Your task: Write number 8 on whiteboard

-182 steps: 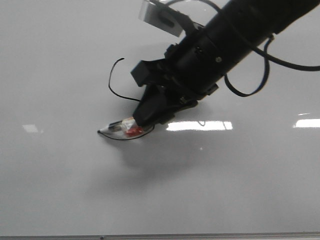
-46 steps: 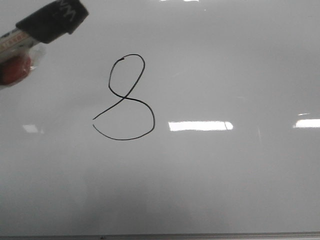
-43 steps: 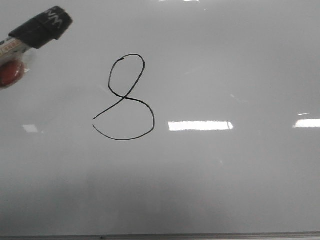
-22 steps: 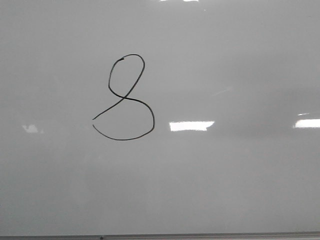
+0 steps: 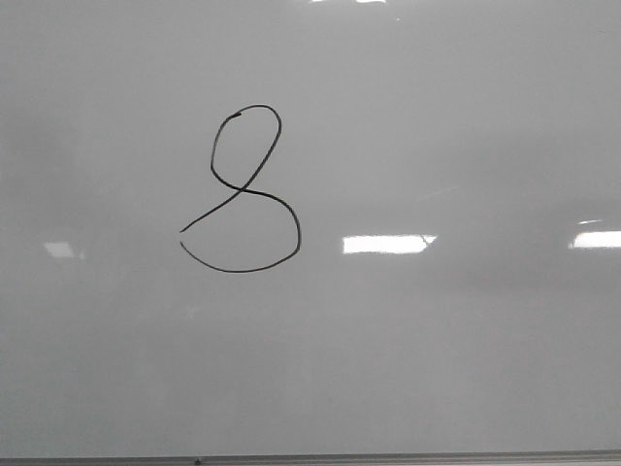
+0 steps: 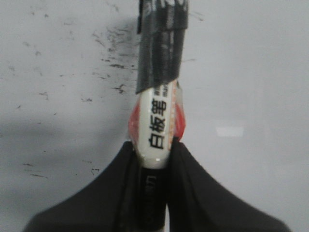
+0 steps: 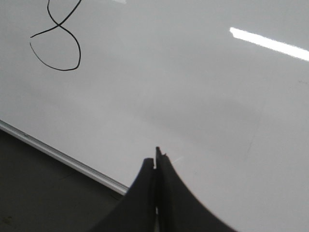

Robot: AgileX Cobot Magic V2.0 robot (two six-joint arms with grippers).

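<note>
The number 8 (image 5: 243, 189) is drawn in thin black line on the whiteboard (image 5: 437, 369), left of centre in the front view. Its lower part also shows in the right wrist view (image 7: 60, 43). No gripper shows in the front view. My left gripper (image 6: 153, 150) is shut on a whiteboard marker (image 6: 155, 128) with a white labelled barrel, red padding and a black cap, held over a smudged part of the board (image 6: 58, 72). My right gripper (image 7: 155, 162) is shut and empty, above the board near its framed edge.
The board's thin metal frame edge (image 7: 63, 157) runs beside a dark surface (image 7: 43, 198) in the right wrist view. The frame edge also lines the near side in the front view (image 5: 310, 458). Bright light reflections (image 5: 386, 244) lie on the board.
The arm with the marker finished the 8, lifted off, moved away and left the front view. The 8 now stands whole and uncovered.
</note>
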